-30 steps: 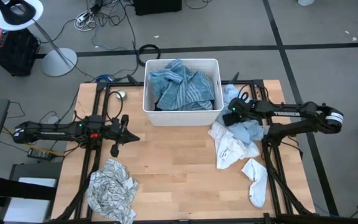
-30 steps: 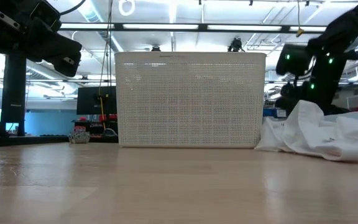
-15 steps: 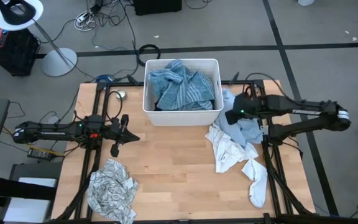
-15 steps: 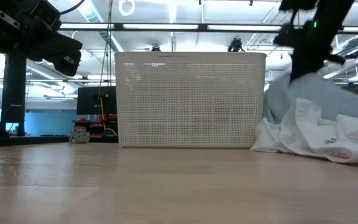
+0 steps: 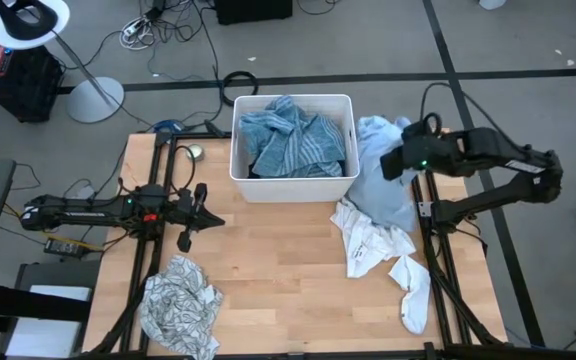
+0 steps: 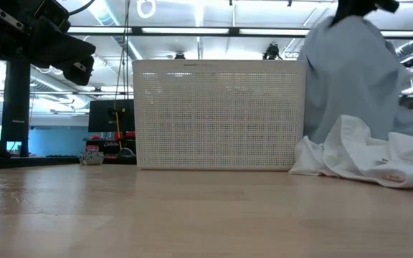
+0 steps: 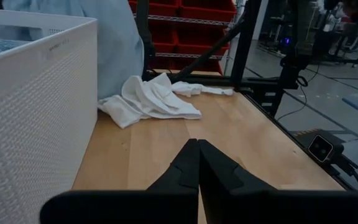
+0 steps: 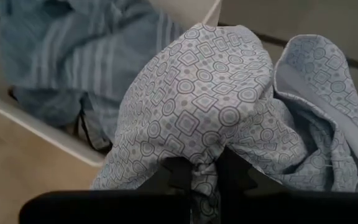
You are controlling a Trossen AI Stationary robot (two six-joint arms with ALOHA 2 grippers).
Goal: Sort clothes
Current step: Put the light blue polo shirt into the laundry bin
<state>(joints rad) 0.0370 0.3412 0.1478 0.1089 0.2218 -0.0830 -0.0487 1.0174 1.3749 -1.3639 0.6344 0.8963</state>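
Left claw (image 5: 184, 241) hangs clenched over the desk (image 5: 278, 260), grasping nothing, a patterned white-grey top (image 5: 178, 303) just below it. White tub (image 5: 293, 187) holds blue striped clothes (image 5: 293, 139). Right claw (image 5: 388, 163) pinches a light-blue patterned shirt (image 5: 378, 175) — lifted beside the tub, above a white garment (image 5: 371, 240).

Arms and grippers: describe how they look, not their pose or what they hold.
Both arms are dark, slim, jointed tubes. The left arm has white lettering along one link; the right arm has green lights near its wrist. The left gripper has two black, wedge-shaped fingers. The right gripper has dark fingers.
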